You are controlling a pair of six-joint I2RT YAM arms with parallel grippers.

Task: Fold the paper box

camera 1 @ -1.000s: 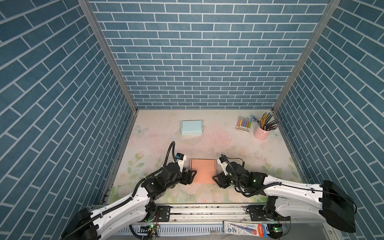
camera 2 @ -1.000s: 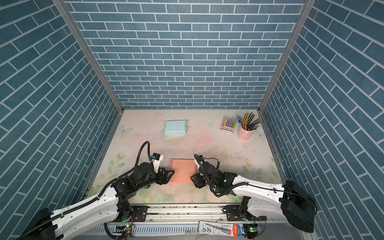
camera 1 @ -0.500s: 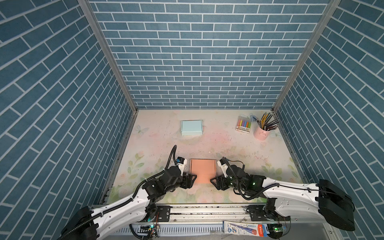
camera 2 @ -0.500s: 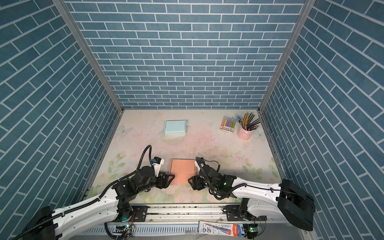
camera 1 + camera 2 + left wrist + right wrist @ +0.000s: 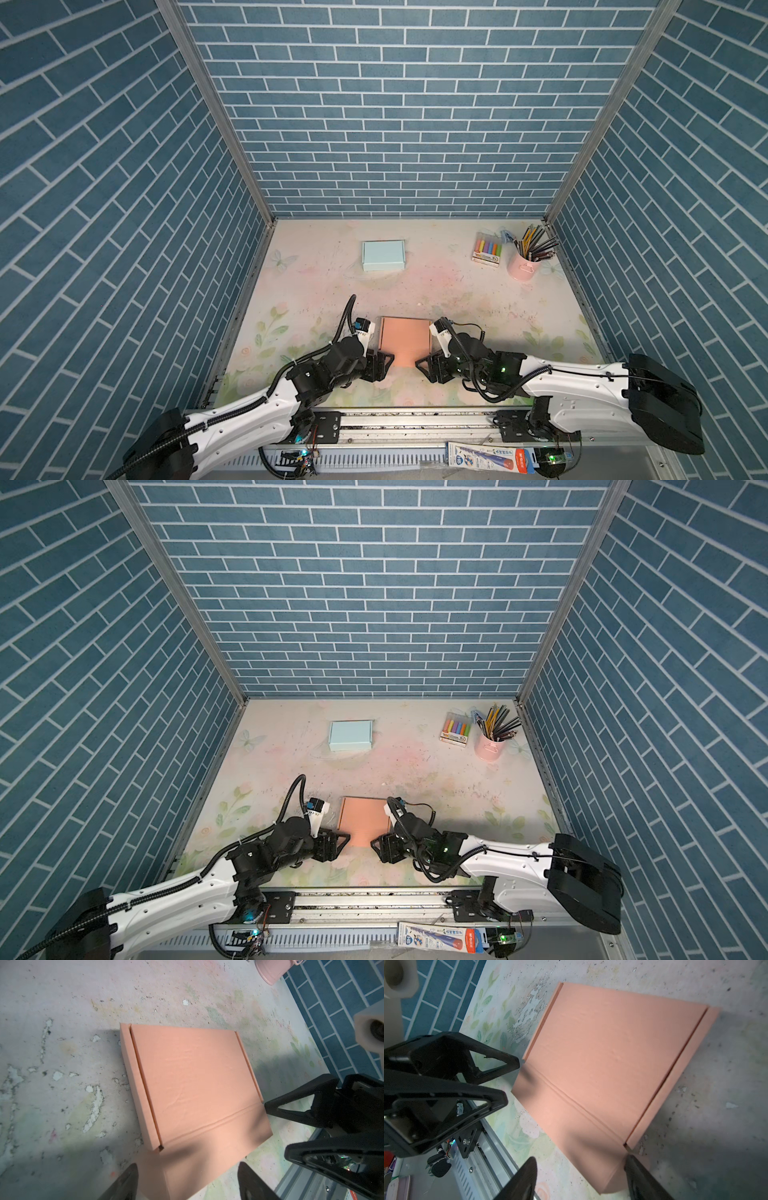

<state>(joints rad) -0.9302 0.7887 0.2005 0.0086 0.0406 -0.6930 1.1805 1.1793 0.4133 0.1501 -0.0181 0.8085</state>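
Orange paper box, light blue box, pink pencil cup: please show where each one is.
orange paper box (image 5: 405, 338): in a top view, middle of top panel.
light blue box (image 5: 383, 254): in a top view, centre of top face.
pink pencil cup (image 5: 523, 268): in a top view, outer wall.

Bright, even overhead light casts soft shadows (wrist views blur near edges).

Left fingers (image 5: 124, 1186) and right fingers (image 5: 525, 1180) backed (railward) to near corners of the box (image 5: 405, 340).
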